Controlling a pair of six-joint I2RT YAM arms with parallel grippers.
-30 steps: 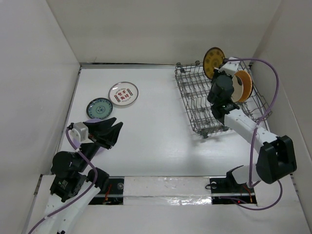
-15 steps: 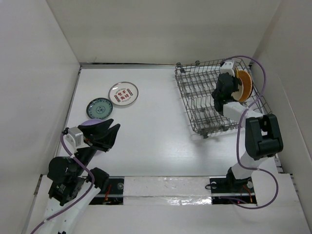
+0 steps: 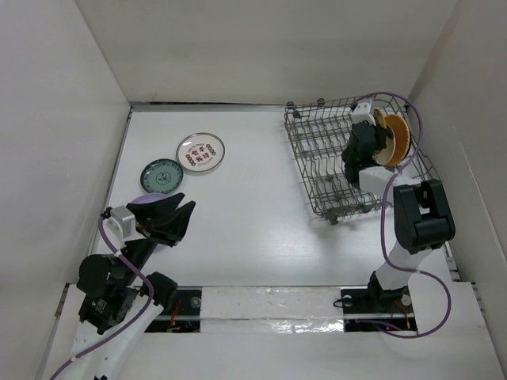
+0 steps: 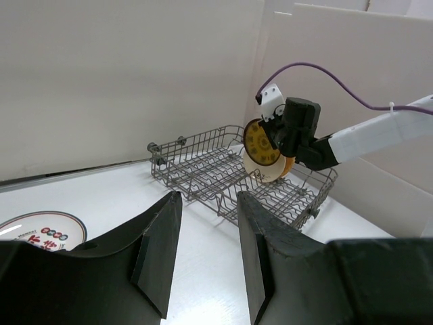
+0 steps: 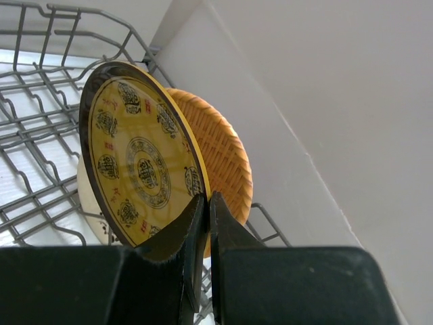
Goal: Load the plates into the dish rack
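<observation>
Yellow plate [image 5: 139, 172], dark rim, ringed medallion motifs

The dish rack [image 3: 317, 142] sits on the counter [image 3: 253, 198] at its far right, beside the right wall. In its far right part three plates stand on edge: the medallion plate [image 5: 139, 166], with a cream plate just behind it, then the ribbed plate, toward the wall. My right tool [image 5: 206, 203] pinches the medallion plate's lower rim. At the far left the lettered plate [image 3: 200, 150] lies flat. The floral plate [image 3: 162, 174] is just beside it, nearer and to the left. Nearer still, another plate [image 3: 144, 198] lies mostly hidden under my left tool [image 3: 188, 201].
</observation>
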